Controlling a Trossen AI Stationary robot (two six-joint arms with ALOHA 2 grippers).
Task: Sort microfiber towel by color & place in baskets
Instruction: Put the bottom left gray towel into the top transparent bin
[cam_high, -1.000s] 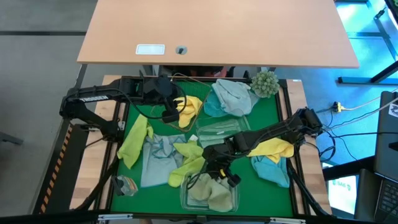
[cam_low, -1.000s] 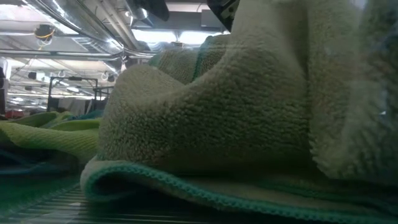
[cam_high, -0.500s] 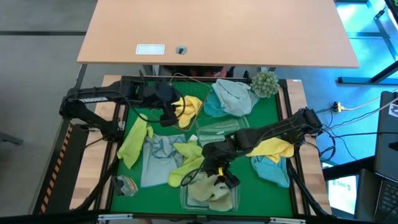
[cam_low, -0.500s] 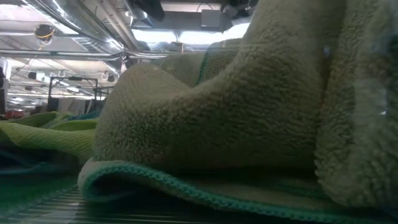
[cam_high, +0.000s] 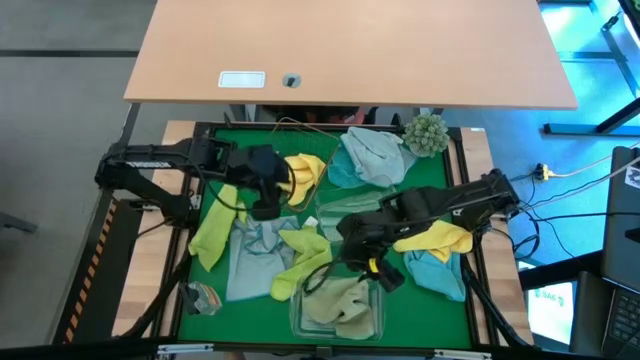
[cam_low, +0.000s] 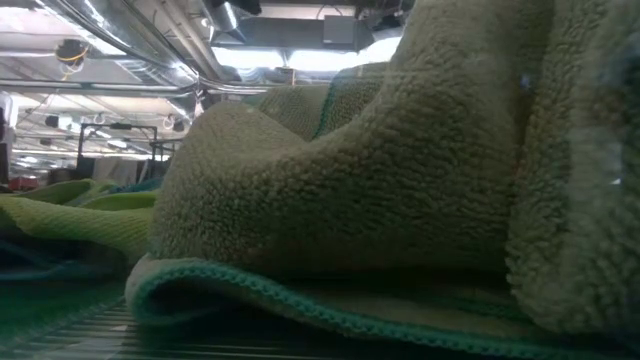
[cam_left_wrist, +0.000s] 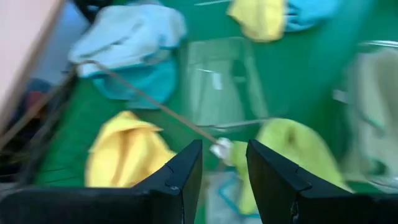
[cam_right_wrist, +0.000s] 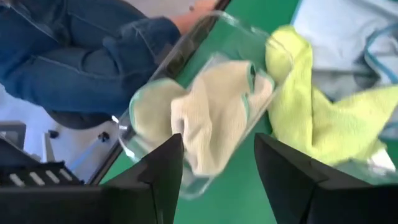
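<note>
Two olive towels (cam_high: 340, 305) (cam_right_wrist: 199, 112) lie bunched in a clear tub (cam_right_wrist: 155, 186) at the table's near edge; they fill the low view (cam_low: 350, 200). My right gripper (cam_high: 380, 272) (cam_right_wrist: 217, 180) hangs open above and just behind that tub, holding nothing. My left gripper (cam_high: 264, 205) (cam_left_wrist: 224, 168) is open over the left middle, above a light blue towel (cam_high: 255, 250). Lime towels (cam_high: 215, 225) (cam_high: 300, 262), a yellow towel (cam_high: 305, 172) (cam_high: 437, 238) and more light blue towels (cam_high: 370, 155) (cam_high: 437, 272) lie spread on the green mat. A second clear tub (cam_high: 350, 210) stands at the middle.
A fuzzy grey-green ball plant (cam_high: 425, 133) stands at the far right corner. A thin brown wire (cam_left_wrist: 143, 99) basket holds a yellow towel (cam_left_wrist: 124, 152). A folded cloth (cam_high: 200, 297) lies near the left front corner. A seated person in jeans (cam_right_wrist: 81, 50) is beyond the near edge.
My right gripper has risen out of the near tub, clear of the olive towel. That towel has slumped lower in the tub. My left gripper has swung a little toward the near edge, away from the yellow towel.
</note>
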